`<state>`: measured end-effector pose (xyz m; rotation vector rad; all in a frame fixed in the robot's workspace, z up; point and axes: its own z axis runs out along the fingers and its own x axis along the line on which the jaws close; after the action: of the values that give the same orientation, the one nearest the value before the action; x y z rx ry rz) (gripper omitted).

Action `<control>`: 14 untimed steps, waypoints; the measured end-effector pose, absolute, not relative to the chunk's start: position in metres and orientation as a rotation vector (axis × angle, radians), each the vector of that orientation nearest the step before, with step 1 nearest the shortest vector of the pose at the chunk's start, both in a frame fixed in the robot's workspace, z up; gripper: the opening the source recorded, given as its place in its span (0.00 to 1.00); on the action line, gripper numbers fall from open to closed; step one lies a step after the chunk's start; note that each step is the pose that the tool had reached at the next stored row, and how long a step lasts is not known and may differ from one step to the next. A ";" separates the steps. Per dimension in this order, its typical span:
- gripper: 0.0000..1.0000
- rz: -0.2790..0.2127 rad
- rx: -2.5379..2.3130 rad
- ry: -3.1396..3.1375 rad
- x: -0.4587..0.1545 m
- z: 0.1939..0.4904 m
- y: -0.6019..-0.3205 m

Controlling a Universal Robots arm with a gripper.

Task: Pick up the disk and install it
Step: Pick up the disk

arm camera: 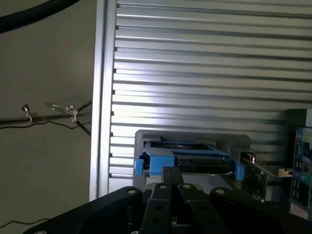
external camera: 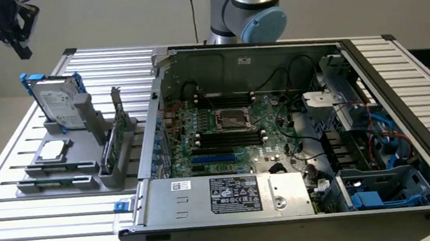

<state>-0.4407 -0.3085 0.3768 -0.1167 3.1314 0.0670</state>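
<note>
In the grey holder, the disk stands upright.

I'm seeing soft, even light filling the exterior view, with the slatted tabletop shining pale while the inside of the open computer case is lying in deeper shade. In the wrist view a broad band of glare is washing across the slats, and the tool is sitting dark and underlit in the foreground.

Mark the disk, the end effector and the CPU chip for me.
disk [external camera: 59, 104]: exterior view, on its white label.
end effector [arm camera: 173, 172]: wrist view, between its shut fingertips.
CPU chip [external camera: 53, 150]: exterior view, on its silver top.
</note>
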 end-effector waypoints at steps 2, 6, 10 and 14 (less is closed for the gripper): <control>0.11 0.067 -0.172 3.130 -0.441 0.377 -0.308; 0.11 0.067 -0.287 3.123 -0.441 0.377 -0.308; 0.11 0.068 -0.401 3.112 -0.441 0.377 -0.308; 0.11 0.068 -0.513 3.097 -0.441 0.377 -0.309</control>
<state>-0.4407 -0.3085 0.3766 -0.5132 3.0968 0.0679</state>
